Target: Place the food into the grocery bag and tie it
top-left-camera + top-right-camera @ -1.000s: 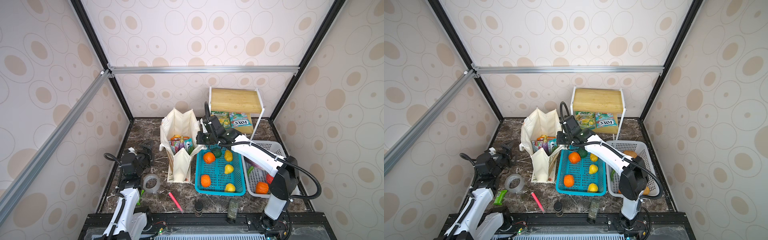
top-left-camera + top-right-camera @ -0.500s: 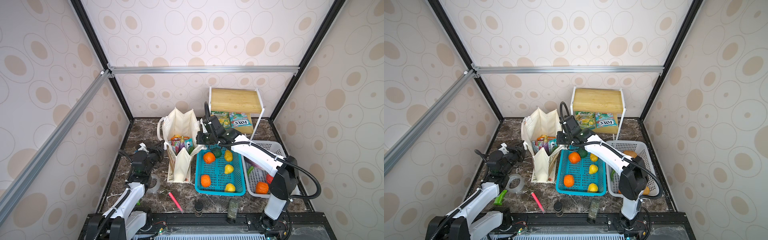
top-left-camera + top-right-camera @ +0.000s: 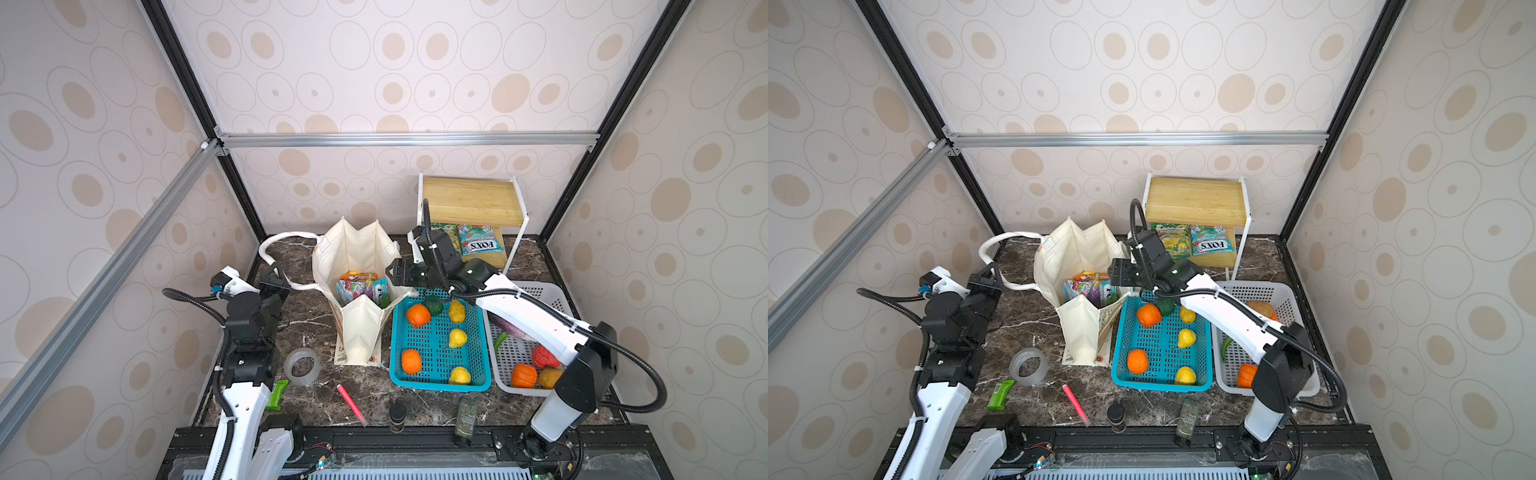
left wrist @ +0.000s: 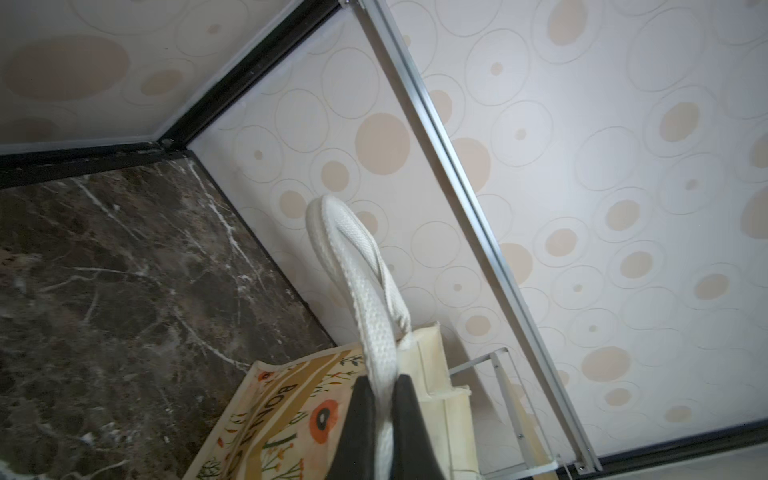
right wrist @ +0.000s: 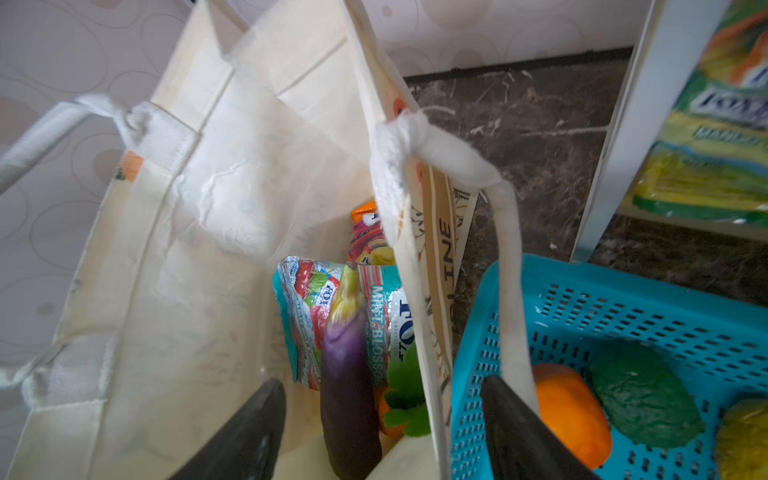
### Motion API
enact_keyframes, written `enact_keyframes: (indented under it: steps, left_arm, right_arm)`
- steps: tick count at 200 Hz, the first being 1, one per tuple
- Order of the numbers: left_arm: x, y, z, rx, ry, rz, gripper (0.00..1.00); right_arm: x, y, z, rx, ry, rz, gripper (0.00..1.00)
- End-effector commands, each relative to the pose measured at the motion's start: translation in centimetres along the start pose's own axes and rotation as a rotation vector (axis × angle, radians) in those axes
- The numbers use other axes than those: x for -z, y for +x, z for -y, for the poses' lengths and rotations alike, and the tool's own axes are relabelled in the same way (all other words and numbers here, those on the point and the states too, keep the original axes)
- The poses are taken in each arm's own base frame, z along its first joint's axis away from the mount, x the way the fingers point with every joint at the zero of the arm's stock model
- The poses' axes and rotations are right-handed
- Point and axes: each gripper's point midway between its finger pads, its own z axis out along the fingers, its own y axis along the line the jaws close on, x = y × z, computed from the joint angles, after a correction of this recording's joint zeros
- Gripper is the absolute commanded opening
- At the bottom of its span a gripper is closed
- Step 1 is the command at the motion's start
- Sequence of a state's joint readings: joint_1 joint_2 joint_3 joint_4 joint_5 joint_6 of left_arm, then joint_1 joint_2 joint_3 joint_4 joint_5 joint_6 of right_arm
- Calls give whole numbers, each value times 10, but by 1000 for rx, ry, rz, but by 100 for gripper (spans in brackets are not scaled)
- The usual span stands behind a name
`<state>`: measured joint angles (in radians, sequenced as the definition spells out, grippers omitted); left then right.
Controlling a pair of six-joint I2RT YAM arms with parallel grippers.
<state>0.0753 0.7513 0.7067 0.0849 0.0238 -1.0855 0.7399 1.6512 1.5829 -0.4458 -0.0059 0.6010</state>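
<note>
Standing open on the table [image 3: 309, 322], grocery bag [image 3: 358, 332] is held by one white handle [image 4: 365, 291].
That handle is pinched tight btwn the dark fingers [image 4: 359, 419] of the left hand [image 4: 381, 384] & is stretched sideways from the bag. Right hand [image 5: 384, 384] is spread wide at the bag's mouth: one finger inside, one outside over the turquoise basket [image 3: 436, 384], w/ the bag wall btwn them; nothing is clamped. The 2nd handle [image 5: 509, 257] is draped beside the outer finger. A purple eggplant [image 5: 347, 374] & Fox's candy packets [image 5: 305, 307] are seen inside the bag; more packets [image 3: 478, 245] are seen on the wooden shelf [image 3: 469, 199].
</note>
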Motion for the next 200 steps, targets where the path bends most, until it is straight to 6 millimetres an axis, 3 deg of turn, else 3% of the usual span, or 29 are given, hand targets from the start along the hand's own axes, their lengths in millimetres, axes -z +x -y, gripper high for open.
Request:
enact_keyframes:
  steps: [1,28,56,103,149,200]
  left_arm:
    - [3,-5,-21,-100,-100,26,0]
    - [4,-5,-23,-101,-97,28,0]
    - [5,-5,-23,-102,-91,26,0]
    - [7,-4,-20,-105,-79,23,0]
    - [7,0,-21,-82,-65,10,0]
    - [7,3,-22,-71,-58,1,0]
  right_arm:
    - [30,-25,13,-76,4,114,85]
    - [37,-22,47,-199,33,115,87]
    - [28,-2,71,-282,60,76,85]
    - [5,24,76,-425,-8,38,78]
    - [-26,52,63,-586,-131,-34,69]
    - [-50,63,45,-722,-257,-32,55]
